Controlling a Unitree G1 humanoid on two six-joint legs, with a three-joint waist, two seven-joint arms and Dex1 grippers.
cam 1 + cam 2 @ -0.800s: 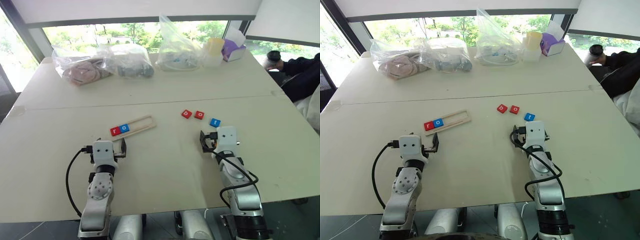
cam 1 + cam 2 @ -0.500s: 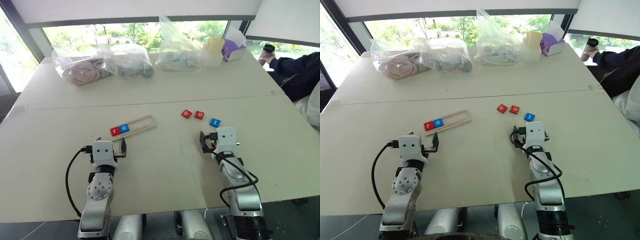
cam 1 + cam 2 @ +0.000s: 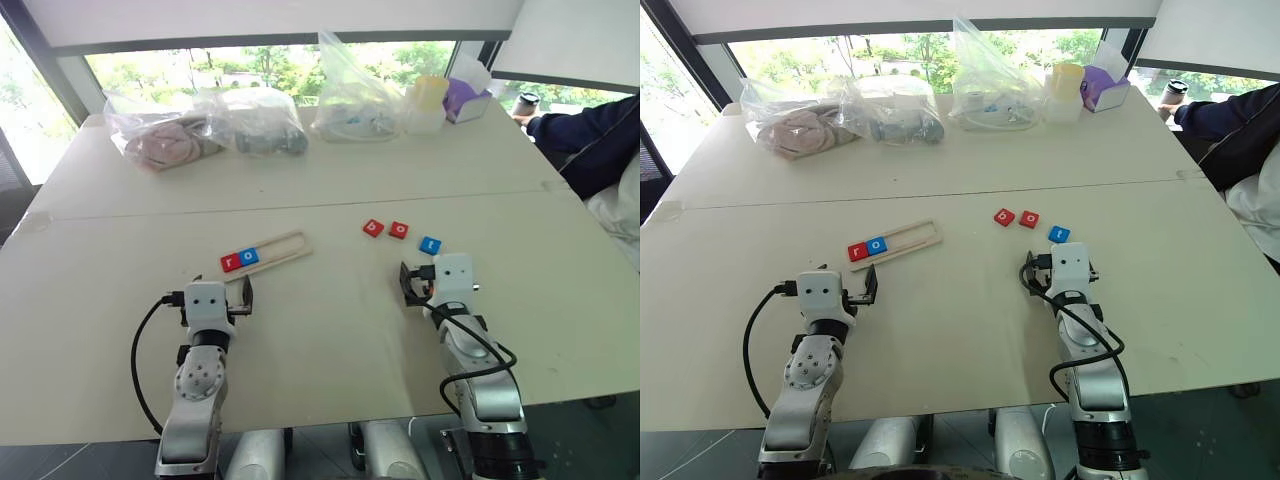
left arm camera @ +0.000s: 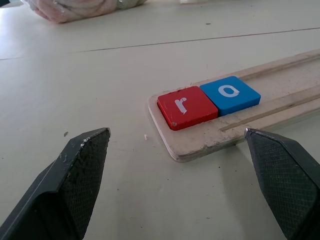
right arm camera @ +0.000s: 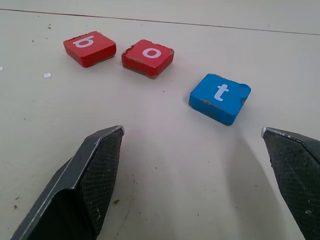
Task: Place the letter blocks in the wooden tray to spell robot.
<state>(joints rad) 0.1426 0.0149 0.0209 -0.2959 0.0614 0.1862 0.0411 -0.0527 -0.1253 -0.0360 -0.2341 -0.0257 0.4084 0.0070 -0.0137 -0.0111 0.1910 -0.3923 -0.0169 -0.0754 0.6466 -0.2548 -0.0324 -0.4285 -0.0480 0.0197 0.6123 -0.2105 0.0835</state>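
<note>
both arms idle over the pale table (image 3: 330,340), pointed forward, nothing in hand. my left gripper (image 4: 182,165) stands released, jaws wide; the long pale-wood tray with rounded corners (image 4: 210,142) lies just ahead of it, its near end between the two fingertips' lines of sight. in the tray's groove, at that near end, sit the red square tile with white "r" (image 4: 187,106) and the blue square tile with white "o" (image 4: 230,94), touching side by side. rest of the groove runs bare away from the gripper, room for three more by my judgement.

my right gripper (image 5: 195,165) is likewise released and empty. ahead of it on the bare table: the blue square tile with white "t" (image 5: 220,97) nearest, slightly toward the right finger; beyond it the red square tile with white "o" (image 5: 148,57), then the red square tile with white "b" (image 5: 90,47) farthest toward the left side. tiles lie flat, apart from each other, letters up.

judgement: two of five placed. next needed letter is "b", the farthest of the three, so i would reach past "t" without nudging it. the tray sits skewed to the table edge, which likely calls for matching wrist angle at insertion.

a person's dark sleeve (image 3: 585,140) is at the table's far right corner, well away.
</note>
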